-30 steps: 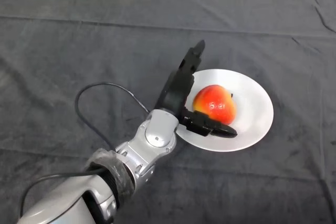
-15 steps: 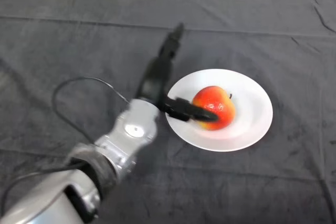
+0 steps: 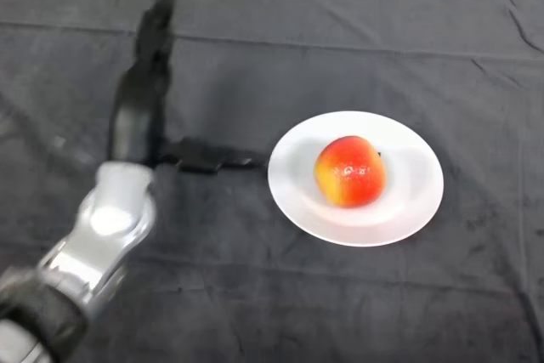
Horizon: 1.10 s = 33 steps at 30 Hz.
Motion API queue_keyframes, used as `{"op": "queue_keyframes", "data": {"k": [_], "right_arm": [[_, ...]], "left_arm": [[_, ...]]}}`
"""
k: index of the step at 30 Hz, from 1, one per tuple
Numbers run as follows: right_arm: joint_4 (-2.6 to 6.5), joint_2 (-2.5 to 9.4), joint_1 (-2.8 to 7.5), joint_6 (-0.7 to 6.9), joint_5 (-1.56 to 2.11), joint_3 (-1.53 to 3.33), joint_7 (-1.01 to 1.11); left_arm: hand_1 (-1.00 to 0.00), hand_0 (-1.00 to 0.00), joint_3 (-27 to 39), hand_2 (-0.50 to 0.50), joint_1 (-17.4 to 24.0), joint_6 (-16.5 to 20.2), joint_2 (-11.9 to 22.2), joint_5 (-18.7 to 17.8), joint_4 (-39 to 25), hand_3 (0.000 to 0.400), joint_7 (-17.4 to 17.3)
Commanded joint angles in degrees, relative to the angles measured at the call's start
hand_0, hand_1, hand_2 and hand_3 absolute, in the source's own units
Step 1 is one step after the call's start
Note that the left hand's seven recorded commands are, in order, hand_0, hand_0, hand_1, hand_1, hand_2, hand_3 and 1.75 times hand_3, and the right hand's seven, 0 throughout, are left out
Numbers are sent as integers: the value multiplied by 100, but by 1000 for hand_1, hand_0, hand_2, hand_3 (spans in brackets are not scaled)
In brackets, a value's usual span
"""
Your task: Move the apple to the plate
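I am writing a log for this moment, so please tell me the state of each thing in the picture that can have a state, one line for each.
apple: resting on the plate, held by nothing.
plate: flat on the cloth, carrying the apple.
left hand: open, fingers straight, left of the plate, touching neither plate nor apple.

The silver-grey left arm reaches up from the lower left, its black hand (image 3: 140,121) spread, fingers straight, thumb out sideways.
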Motion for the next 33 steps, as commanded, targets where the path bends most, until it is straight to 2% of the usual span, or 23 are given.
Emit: {"op": "queue_keyframes", "data": {"k": [1, 8, 14, 17, 21, 33], "right_arm": [[-31, -68, -143, -29, 111, -73, 44], [-50, -60, -137, -27, 106, -68, 34], [-63, -55, -133, -25, 104, -65, 27], [-68, -53, -132, -24, 103, -64, 24], [-74, -51, -130, -23, 102, -63, 20], [-86, -46, -127, -20, 102, -62, 12]], "left_arm": [[0, 0, 371, 0, 312, -221, 531, -34, -391, 0, 85], [0, 0, 1262, 0, 1276, -301, 1159, -304, -1049, 0, 146], [0, 0, 2022, 0, 2053, -364, 1447, -440, -1498, 0, 335], [0, 0, 2322, 0, 2317, -397, 1442, -410, -1606, 0, 458], [0, 0, 2730, 0, 2581, -558, 1372, -449, -1490, 0, 440], [0, 0, 3626, 0, 2656, -672, 1039, -488, -932, 0, 348]]}}
